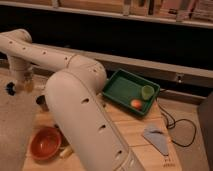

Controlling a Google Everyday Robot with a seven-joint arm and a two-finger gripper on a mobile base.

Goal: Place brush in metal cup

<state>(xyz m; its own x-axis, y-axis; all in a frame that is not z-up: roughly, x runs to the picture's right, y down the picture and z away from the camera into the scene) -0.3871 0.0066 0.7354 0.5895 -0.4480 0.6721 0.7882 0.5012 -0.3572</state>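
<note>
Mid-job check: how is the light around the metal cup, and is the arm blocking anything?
Camera view: light is dim and warm, the back wall nearly black; the metal cup sits shaded against the arm, looking dark; the arm hides the middle of the table; the gripper hangs at far left, up-left of the cup.

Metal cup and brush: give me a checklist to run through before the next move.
1. Gripper located: ok, far left, past the table edge.
2. Brush held: ok; its dark head shows at the gripper.
3. Metal cup visible: ok, by the table's left edge, partly behind the arm.
4. Gripper over cup: not ok, it is left of the cup.
5. Cup upright: ok.
6. Orange bowl apart from cup: ok.
</note>
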